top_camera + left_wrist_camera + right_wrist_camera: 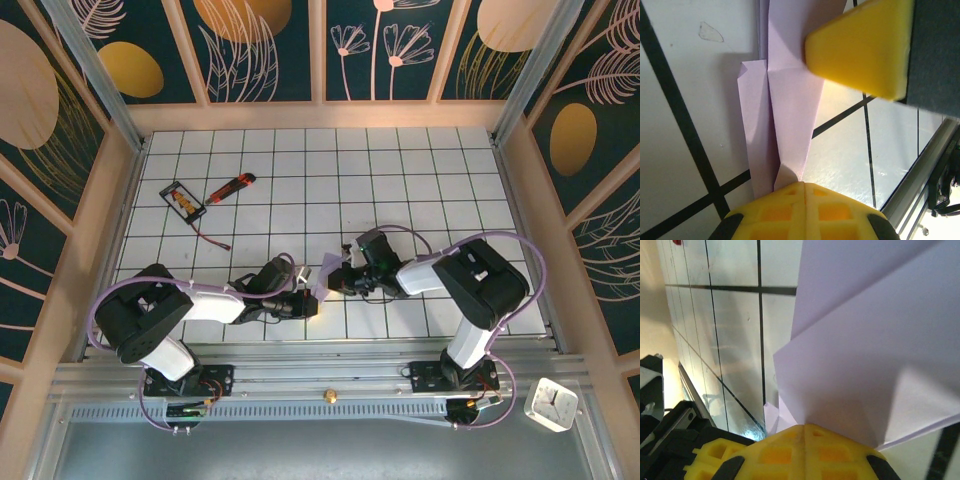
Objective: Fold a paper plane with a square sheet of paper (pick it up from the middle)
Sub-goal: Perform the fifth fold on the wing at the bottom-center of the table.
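Note:
The pale lavender paper plane [327,273] is a slim, layered fold of the square sheet, held just above the tiles at the front centre between both arms. My left gripper [313,300] is shut on one narrow end of it; in the left wrist view the yellow fingertips [805,184] pinch the paper plane [790,115], whose creased flaps run away from them. My right gripper [338,282] is shut on the other side; in the right wrist view its closed tips [804,426] clamp the broad folded layers of the paper plane [865,340]. A right finger [860,45] shows close by.
A black-framed card [183,200], a red-orange utility knife [230,186] and a thin cable [212,238] lie at the back left. The metal rail [330,380] runs along the near edge. A small white clock [551,403] sits outside at the front right.

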